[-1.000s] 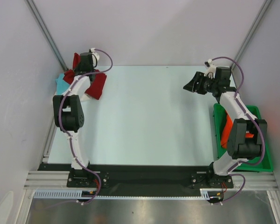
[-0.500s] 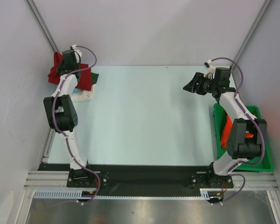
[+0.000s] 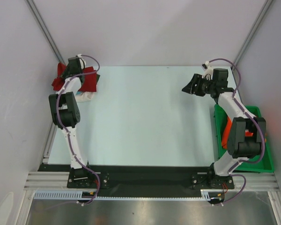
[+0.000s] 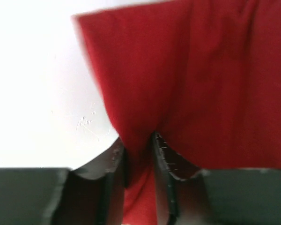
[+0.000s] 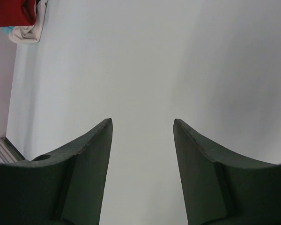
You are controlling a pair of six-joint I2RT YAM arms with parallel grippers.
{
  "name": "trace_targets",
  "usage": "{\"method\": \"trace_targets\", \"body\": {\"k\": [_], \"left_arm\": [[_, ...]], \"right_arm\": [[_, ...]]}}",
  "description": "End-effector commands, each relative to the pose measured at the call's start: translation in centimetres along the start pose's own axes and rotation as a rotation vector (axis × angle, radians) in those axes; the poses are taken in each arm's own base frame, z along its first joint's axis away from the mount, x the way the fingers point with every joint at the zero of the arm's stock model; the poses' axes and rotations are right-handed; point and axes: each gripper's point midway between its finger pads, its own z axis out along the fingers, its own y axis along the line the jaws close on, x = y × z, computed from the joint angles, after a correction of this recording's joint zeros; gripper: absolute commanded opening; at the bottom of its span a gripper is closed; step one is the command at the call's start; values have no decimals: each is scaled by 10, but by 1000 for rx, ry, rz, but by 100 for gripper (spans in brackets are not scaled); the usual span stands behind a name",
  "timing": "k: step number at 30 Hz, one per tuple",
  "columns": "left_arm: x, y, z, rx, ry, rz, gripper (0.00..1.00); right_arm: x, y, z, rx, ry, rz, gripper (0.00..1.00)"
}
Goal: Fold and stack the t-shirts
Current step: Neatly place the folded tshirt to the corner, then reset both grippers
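Top view: the left gripper hangs over the table's far-left corner, with the red shirt draped from it. The cloth spreads to both sides of the arm, and part of it reaches past the table's left edge. A cream shirt lies bunched on the table just under the red one, toward the near side. The right gripper is held above the table's far-right part, pointing left, its jaws parted and holding nothing. A green tray sits at the table's right edge. An orange shirt lies in it, partly hidden by the right arm.

Left wrist view: the 2 fingers are opening around a bunched fold of the red shirt, which hangs out wide beyond them and fills most of the frame. The picture is blurred.

Right wrist view: the 2 fingers stand wide apart with only bare table between them. At the table's far corner, top left of the frame, the red shirt rests over the cream one, with a sliver of turquoise cloth beside it.
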Motion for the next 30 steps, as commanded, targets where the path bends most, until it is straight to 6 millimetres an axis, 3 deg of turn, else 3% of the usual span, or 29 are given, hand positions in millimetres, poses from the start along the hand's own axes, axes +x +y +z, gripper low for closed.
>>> {"method": "trace_targets", "body": {"k": [1, 5, 7, 8, 11, 12, 13, 14, 16, 19, 20, 21, 23, 24, 25, 28, 30], "left_arm": [[-20, 41, -3, -120, -36, -86, 33], [-28, 44, 3, -148, -56, -84, 37], [-30, 51, 3, -184, -62, -98, 49], [-33, 50, 3, -194, -67, -100, 64], [-51, 53, -8, -219, -109, -102, 79], [-57, 49, -12, -212, -122, -117, 87], [-63, 47, -17, -200, -135, -120, 87], [-78, 38, -26, -180, -168, -125, 96], [-92, 28, -41, -124, -191, -158, 100], [-119, -11, -77, 35, -238, -194, 100], [-131, -34, -94, 116, -274, -193, 100], [-137, -38, -112, 166, -289, -259, 100], [-140, -67, -142, 286, -290, -277, 100], [-143, -88, -160, 416, -290, -330, 100], [-149, -84, -178, 459, -306, -381, 100], [-167, -101, -232, 686, -347, -509, 100], [-175, -110, -259, 761, -359, -555, 100]], "right_arm": [[-14, 3, 2, 0, -30, -40, 60], [-13, 2, 1, 9, -27, -47, 61], [-12, 1, 0, 14, -25, -52, 60], [-12, 1, 0, 18, -24, -54, 60], [-10, -1, -2, 28, -22, -65, 61], [-10, -1, -2, 27, -24, -70, 61], [-10, -2, -2, 32, -24, -73, 61], [-6, 7, 2, 16, -13, -97, 61], [-8, 7, 4, 23, -15, -115, 63], [-11, 10, 7, 25, -22, -196, 74], [-10, 9, 9, 30, -18, -243, 100], [-7, 11, 11, 27, -15, -269, 100], [-7, 7, 15, 51, -19, -288, 100], [-11, -6, 19, 166, -50, -268, 100], [-14, -13, 21, 239, -70, -254, 100], [-26, -35, 17, 475, -153, -237, 99], [-29, -37, 15, 511, -171, -242, 100]]}}
